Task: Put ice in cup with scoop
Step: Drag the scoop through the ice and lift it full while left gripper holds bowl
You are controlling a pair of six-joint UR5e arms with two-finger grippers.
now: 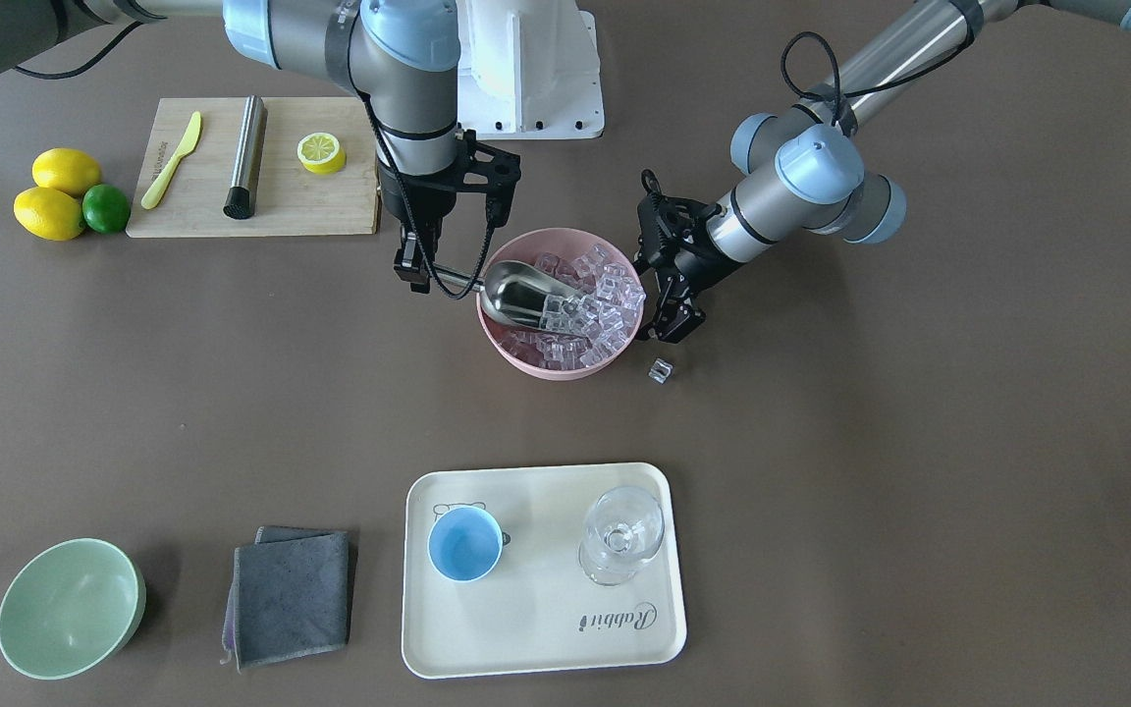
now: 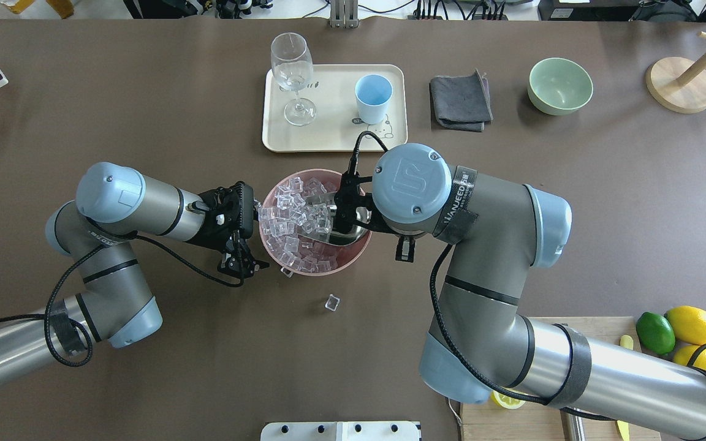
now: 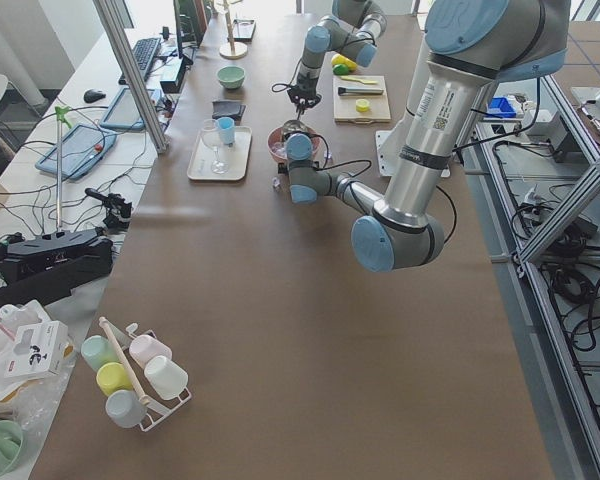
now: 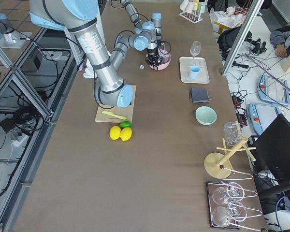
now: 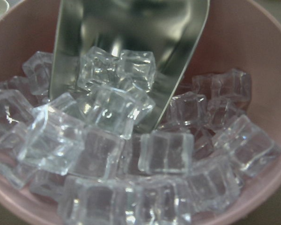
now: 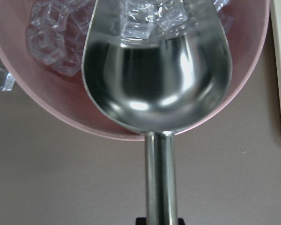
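The steel scoop (image 1: 516, 290) lies tilted in a pink bowl (image 1: 526, 365) full of ice (image 1: 605, 295). Its trough (image 6: 157, 75) is mostly bare, and a few cubes (image 5: 119, 70) sit at its mouth. My right gripper (image 1: 415, 273) is shut on the scoop's short handle (image 6: 159, 187) just outside the bowl's rim. My left gripper (image 1: 675, 327) hangs at the opposite side of the bowl, close to the rim. It looks open with nothing between its fingers. The light-blue cup (image 1: 464, 543) stands upright on a cream tray (image 1: 546, 628), apart from both grippers.
One loose ice cube (image 1: 661, 370) lies on the table beside the bowl. A stemmed glass (image 1: 621, 535) shares the tray. A grey cloth (image 1: 291, 594) and a green bowl (image 1: 70, 609) lie beyond it. A cutting board (image 1: 202, 211) with a steel cylinder (image 1: 246, 157) sits near lemons (image 1: 50, 211).
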